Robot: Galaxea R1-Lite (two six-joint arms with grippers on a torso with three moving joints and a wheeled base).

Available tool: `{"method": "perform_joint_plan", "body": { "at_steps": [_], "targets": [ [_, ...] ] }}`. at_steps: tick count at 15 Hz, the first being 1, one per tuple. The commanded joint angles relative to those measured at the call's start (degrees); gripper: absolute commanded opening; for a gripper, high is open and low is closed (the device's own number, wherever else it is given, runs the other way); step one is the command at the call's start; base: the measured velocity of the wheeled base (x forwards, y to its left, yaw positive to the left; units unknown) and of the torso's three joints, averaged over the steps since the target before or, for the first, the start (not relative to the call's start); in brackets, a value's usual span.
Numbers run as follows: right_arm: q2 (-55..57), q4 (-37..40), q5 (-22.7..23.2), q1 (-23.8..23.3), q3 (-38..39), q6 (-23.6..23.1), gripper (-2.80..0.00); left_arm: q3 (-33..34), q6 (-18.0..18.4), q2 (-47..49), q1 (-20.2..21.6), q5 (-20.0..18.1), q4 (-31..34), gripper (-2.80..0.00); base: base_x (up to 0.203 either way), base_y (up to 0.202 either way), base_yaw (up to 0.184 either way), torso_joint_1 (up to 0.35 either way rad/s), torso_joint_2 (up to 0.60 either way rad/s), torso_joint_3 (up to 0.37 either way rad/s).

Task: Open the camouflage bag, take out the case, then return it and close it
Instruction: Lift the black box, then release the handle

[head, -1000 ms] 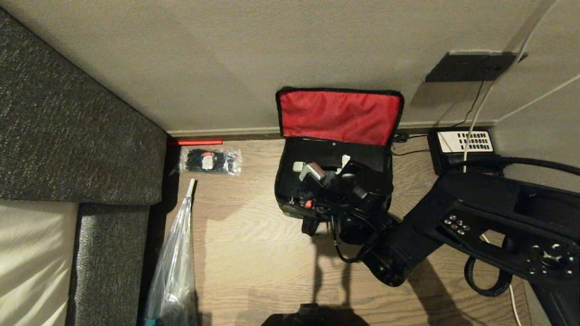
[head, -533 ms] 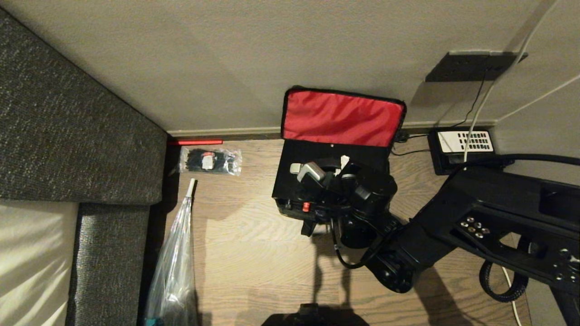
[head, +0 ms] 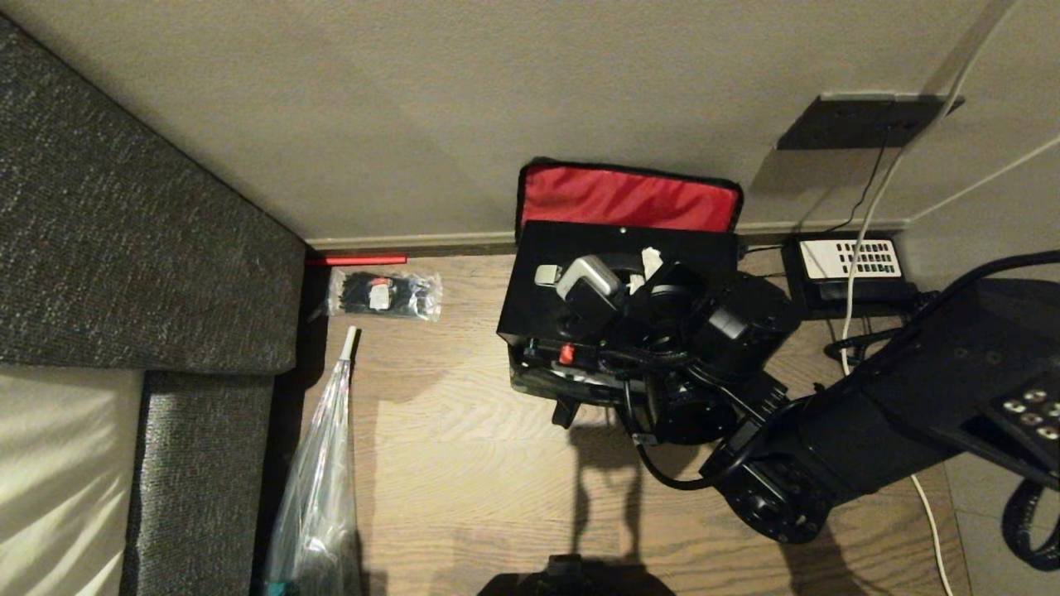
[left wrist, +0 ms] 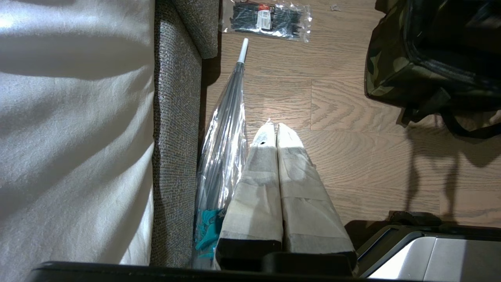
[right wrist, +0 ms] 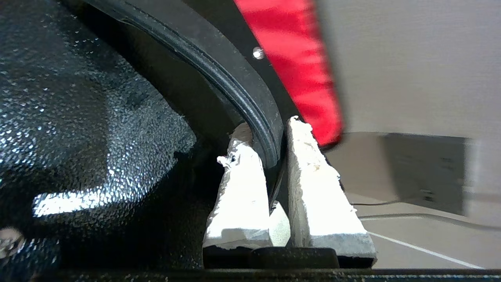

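The camouflage bag (left wrist: 391,66) stands on the wooden floor against the wall, its lid thrown back to show the red lining (head: 629,199). The case (head: 580,240), flat and black with a small white label and a red catch (head: 566,354) on its near edge, hangs level over the bag's opening and hides most of the inside. My right gripper (head: 644,271) is shut on a black rim of the case (right wrist: 78,117); one white fingertip (right wrist: 238,156) lies on each side of that rim. My left gripper (left wrist: 273,129) hangs parked over bare floor to the bag's left, shut and holding nothing.
A clear packet of black ties (head: 383,295) lies by the wall, left of the bag. A plastic-wrapped umbrella (head: 319,480) lies along the grey sofa (head: 124,248). A black telephone (head: 849,265) with cables sits to the right, under a wall plate (head: 861,120).
The case has risen out of the bag in my right gripper and now covers the lower part of the red lining. The right arm has lifted with it.
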Motion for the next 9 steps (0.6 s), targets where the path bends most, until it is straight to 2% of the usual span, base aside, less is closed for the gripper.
{"method": "perform_joint_plan", "body": {
  "at_steps": [1, 3, 5, 7, 9],
  "targets": [
    [-6.3, 1.1, -0.3, 0.3, 3.3, 0.2, -2.80, 0.2, 0.0, -0.1, 0.0, 0.0, 0.0, -2.80, 0.000, 0.000, 0.000, 0.000, 0.00, 0.000],
    [-9.9, 4.3, -0.5, 0.2, 5.3, 2.7, -2.80, 0.2, 0.0, -0.1, 0.0, 0.0, 0.0, -2.80, 0.000, 0.000, 0.000, 0.000, 0.00, 0.000],
    [-13.6, 8.4, -4.0, -1.0, 7.1, 5.6, -2.80, 0.2, 0.0, -0.1, 0.0, 0.0, 0.0, -2.80, 0.000, 0.000, 0.000, 0.000, 0.00, 0.000],
    [-16.8, 14.7, -6.3, -1.9, 9.2, 13.3, -2.80, 0.2, 0.0, -0.1, 0.0, 0.0, 0.0, -2.80, 0.000, 0.000, 0.000, 0.000, 0.00, 0.000],
    [-20.7, 21.7, -6.6, -2.5, 11.5, 20.0, -2.80, 0.2, 0.0, -0.1, 0.0, 0.0, 0.0, -2.80, 0.000, 0.000, 0.000, 0.000, 0.00, 0.000]
  ]
}}
